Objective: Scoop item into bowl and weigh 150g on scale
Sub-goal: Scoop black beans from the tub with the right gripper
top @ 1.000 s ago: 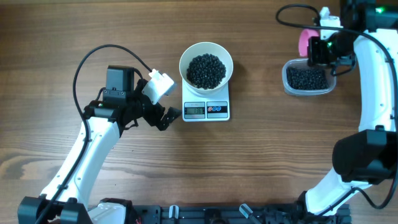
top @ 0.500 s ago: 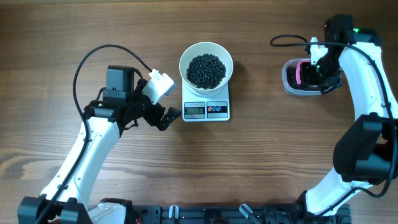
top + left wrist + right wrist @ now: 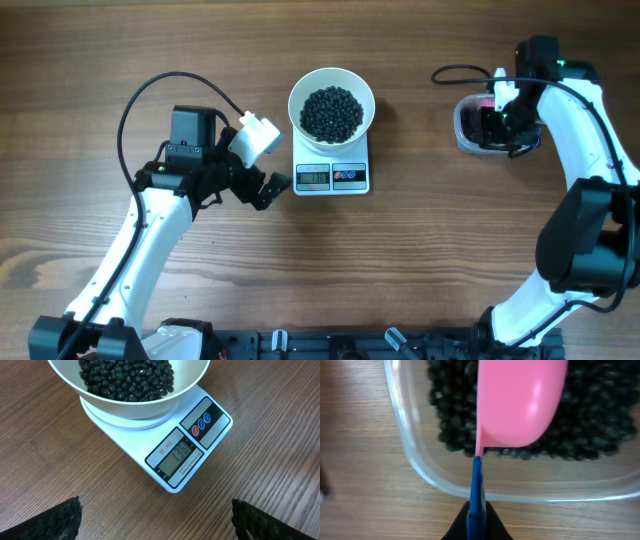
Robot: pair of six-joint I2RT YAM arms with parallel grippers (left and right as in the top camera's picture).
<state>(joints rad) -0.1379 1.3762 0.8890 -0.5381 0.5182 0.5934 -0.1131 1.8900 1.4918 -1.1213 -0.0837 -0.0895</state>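
White bowl (image 3: 293, 105), upright and filled with tiny black beans (image 3: 331, 112), sits on white scale (image 3: 331, 178), mid-surface (image 3: 450, 250) toward far edge. Display reads 136. More fill clear tub (image 3: 415, 460), far-right.

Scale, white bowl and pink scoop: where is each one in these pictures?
scale (image 3: 176, 456), left wrist view, on its grey display.
white bowl (image 3: 294, 110), overhead view, on the bare inner wall by the rim.
pink scoop (image 3: 520, 400), right wrist view, on its rounded cup.
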